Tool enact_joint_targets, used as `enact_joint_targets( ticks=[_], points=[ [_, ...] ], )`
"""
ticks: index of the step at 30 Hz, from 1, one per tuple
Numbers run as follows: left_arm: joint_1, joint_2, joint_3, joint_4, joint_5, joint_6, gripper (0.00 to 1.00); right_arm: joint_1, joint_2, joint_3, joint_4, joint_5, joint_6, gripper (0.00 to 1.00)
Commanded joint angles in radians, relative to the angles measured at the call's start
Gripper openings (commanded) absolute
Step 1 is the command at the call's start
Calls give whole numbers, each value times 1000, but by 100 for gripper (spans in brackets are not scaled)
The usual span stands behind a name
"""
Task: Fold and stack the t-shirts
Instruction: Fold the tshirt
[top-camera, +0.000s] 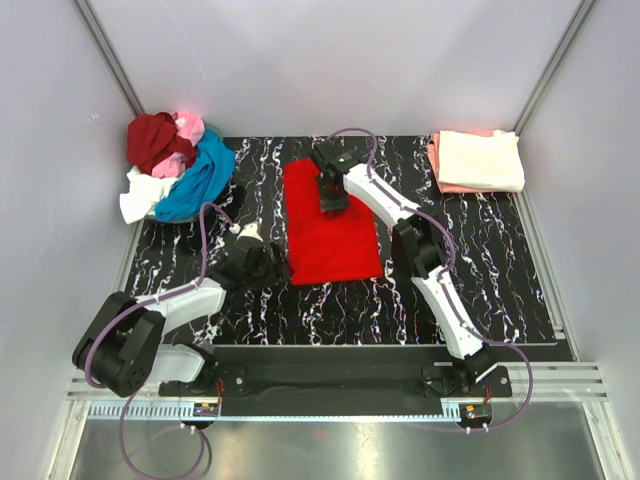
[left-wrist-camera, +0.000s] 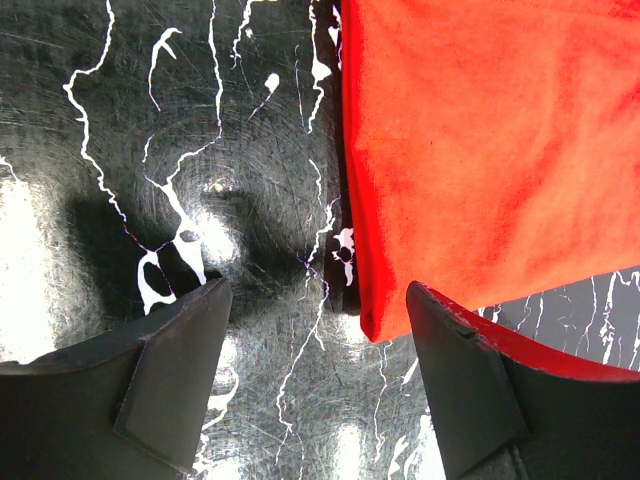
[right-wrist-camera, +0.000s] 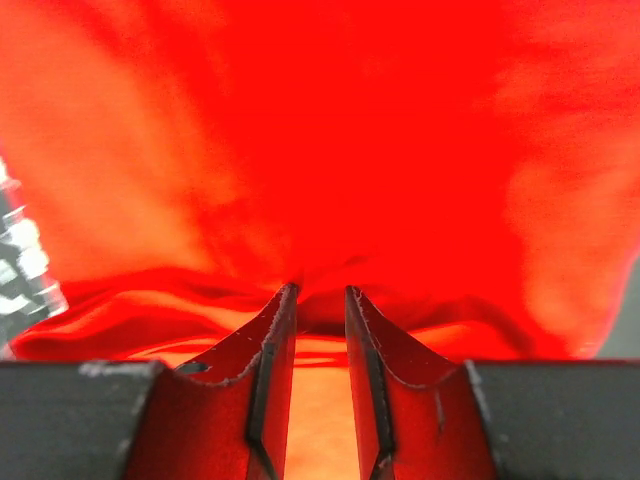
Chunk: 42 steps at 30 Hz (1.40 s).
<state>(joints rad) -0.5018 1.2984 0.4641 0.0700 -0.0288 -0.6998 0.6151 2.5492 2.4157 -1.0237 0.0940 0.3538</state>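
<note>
Bright red t-shirt (top-camera: 335, 240) lies flat, right tool (right-wrist-camera: 320, 292) touching its cloth.

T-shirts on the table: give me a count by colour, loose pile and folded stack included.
bright red t-shirt: 1
dark red t-shirt: 1
pink t-shirt: 1
blue t-shirt: 1
white t-shirt: 1
cream t-shirt: 1
salmon t-shirt: 1
Total: 7

The flat shirt (top-camera: 335, 240) lies between shirt heap (top-camera: 175, 165) back-left and folded stack (top-camera: 478, 160) back-right.
</note>
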Motion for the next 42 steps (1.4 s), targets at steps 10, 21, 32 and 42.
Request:
enact_joint_targets(
  ticks=[10, 21, 32, 42],
  points=[
    [6, -65, -33, -2, 3, 11, 79, -124, -496, -388, 88, 32, -38, 71],
    [-79, -171, -38, -41, 40, -89, 78, -147, -934, -1098, 333, -215, 108, 70],
    [-101, -107, -73, 106, 95, -153, 73, -207, -960, -1345, 474, -336, 139, 58],
    [-101, -47, -82, 165, 107, -159, 70, -232, -908, -1452, 559, -384, 158, 52]
  ],
)
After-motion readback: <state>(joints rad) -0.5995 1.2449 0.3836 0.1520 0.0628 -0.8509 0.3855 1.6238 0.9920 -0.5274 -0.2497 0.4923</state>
